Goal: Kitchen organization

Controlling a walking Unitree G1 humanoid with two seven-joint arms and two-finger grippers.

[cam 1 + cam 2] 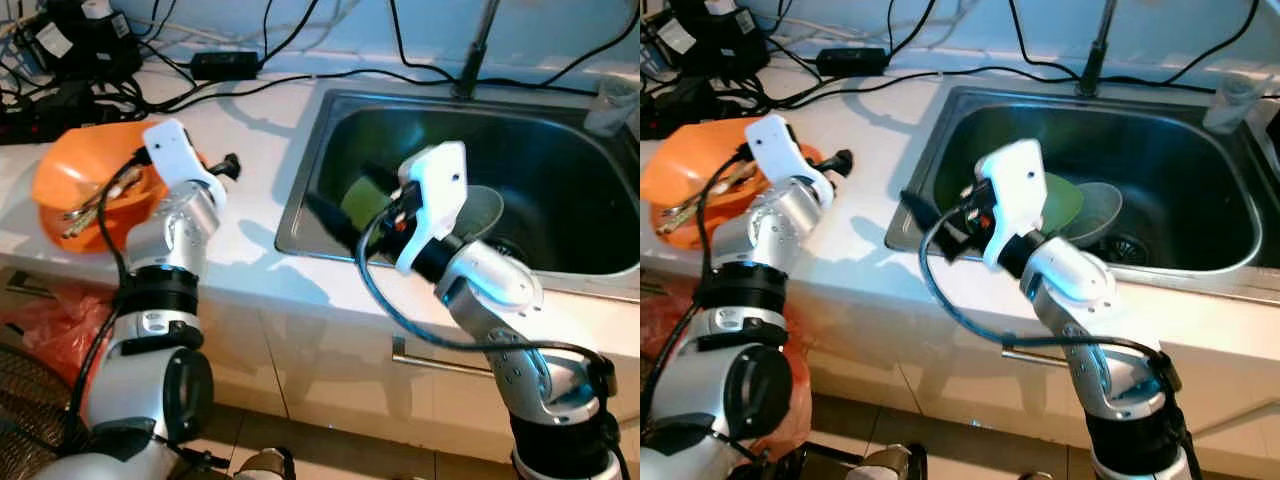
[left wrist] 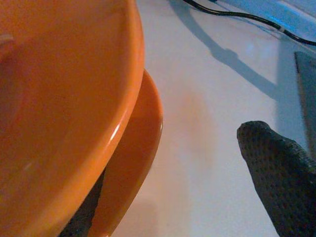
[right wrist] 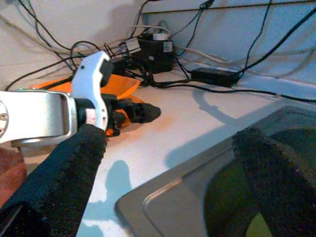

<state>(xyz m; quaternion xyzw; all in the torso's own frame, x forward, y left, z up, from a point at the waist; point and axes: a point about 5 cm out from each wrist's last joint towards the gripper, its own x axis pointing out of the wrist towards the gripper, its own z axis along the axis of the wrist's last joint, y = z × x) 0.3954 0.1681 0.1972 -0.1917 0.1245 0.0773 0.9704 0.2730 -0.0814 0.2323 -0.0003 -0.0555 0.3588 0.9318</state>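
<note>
An orange bowl (image 1: 75, 190) holding metal utensils (image 1: 95, 205) sits on an orange plate (image 2: 140, 143) at the counter's left end. My left gripper (image 1: 215, 170) is at the bowl's right rim and open. One finger lies under the bowl's rim and the other fingertip (image 2: 281, 182) stands apart over bare counter. My right gripper (image 1: 345, 200) hovers open over the left edge of the steel sink (image 1: 560, 160), with nothing between its fingers (image 3: 64, 173). In the sink lie a green plate (image 1: 1065, 200) and a grey bowl (image 1: 1098, 210).
Black cables, a power strip (image 1: 70, 50) and an adapter (image 1: 225, 63) crowd the back of the white counter. The faucet (image 1: 478, 50) rises behind the sink, and a clear cup (image 1: 612, 105) stands at its far right corner. A red bag (image 1: 50, 320) hangs below the counter.
</note>
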